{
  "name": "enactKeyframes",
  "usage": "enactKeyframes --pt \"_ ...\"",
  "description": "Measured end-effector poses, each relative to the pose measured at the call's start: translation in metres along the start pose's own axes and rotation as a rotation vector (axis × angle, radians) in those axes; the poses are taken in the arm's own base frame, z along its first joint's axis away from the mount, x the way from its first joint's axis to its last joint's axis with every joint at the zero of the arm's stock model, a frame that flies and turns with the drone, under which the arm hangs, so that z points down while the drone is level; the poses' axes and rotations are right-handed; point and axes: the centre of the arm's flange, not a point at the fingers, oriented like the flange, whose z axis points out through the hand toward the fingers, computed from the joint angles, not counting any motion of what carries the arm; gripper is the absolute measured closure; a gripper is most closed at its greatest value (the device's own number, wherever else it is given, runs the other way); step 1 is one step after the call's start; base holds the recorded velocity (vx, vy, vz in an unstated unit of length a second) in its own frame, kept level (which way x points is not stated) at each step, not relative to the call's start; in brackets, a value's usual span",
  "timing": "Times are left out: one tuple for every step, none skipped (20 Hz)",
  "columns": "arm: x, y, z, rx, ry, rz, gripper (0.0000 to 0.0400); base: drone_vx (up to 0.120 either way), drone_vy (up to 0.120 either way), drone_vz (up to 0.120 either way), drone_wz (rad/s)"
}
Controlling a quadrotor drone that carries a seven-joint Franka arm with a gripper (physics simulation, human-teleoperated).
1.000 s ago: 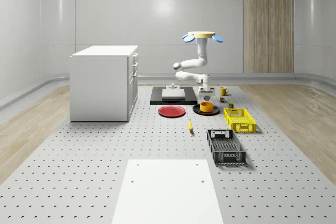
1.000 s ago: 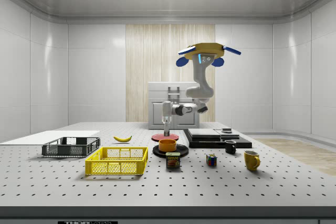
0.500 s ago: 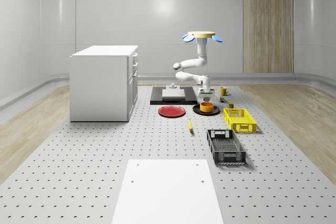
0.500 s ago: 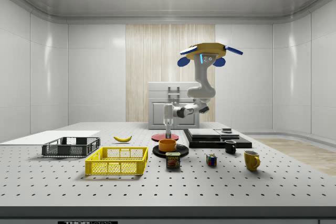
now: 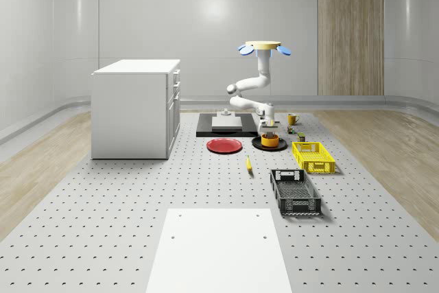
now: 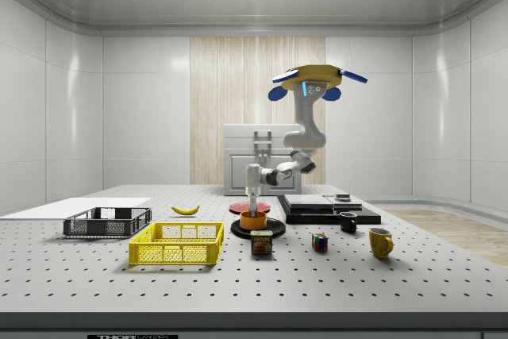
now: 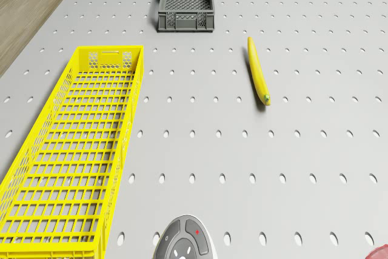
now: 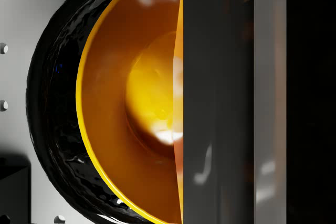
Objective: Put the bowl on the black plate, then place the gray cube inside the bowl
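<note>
1. Side view has the drone (image 6: 311,78) hovering above the dark slab at the back of the worktop (image 6: 413,275), arm bent down and forward, with the fingers (image 6: 253,209) dipping right at the rim of the bowl (image 6: 253,220).
2. Wrist view: a gray slab-faced thing, the gripper's own finger, sits over the bowl's hollow; the cube is still on the worktop, so I don't read the fingers as clamped on it.
3. Bowl is already on the black plate (image 6: 274,228), beside the red plate (image 5: 224,145).
4. To do this well: stay centred over the hollow, go low before letting go, and lift straight up so nothing tips.
5. Bowl looks orange with a yellow rim and a glossy inside; the plate under it is dark and rippled.
</note>
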Motion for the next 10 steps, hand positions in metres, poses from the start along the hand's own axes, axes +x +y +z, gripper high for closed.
enactKeyframes --pt "0.001 -0.001 0.003 0.000 0.000 0.000 0.0150 0.000 0.000 0.000 0.000" --pt "0.002 -0.002 0.006 0.000 0.000 0.000 0.0150 0.000 0.000 0.000 0.000" --pt "0.002 -0.002 0.009 0.000 0.000 0.000 0.0150 0.000 0.000 0.000 0.000" --pt "0.003 -0.003 0.013 0.000 0.000 0.000 0.0150 0.000 0.000 0.000 0.000" --pt "0.003 -0.003 0.016 0.000 0.000 0.000 0.0150 0.000 0.000 0.000 0.000" --pt "0.004 -0.004 0.019 0.000 0.000 0.000 0.0150 0.000 0.000 0.000 0.000" --pt "0.004 -0.004 0.023 0.000 0.000 0.000 0.0150 0.000 0.000 0.000 0.000" --pt "0.004 -0.004 0.026 0.000 0.000 0.000 0.0150 0.000 0.000 0.000 0.000" --pt "0.004 -0.005 0.029 0.000 0.000 0.000 0.0138 0.000 0.000 0.000 0.000" --pt "0.005 -0.005 0.031 0.000 0.000 0.000 0.0107 0.000 0.000 0.000 0.000"
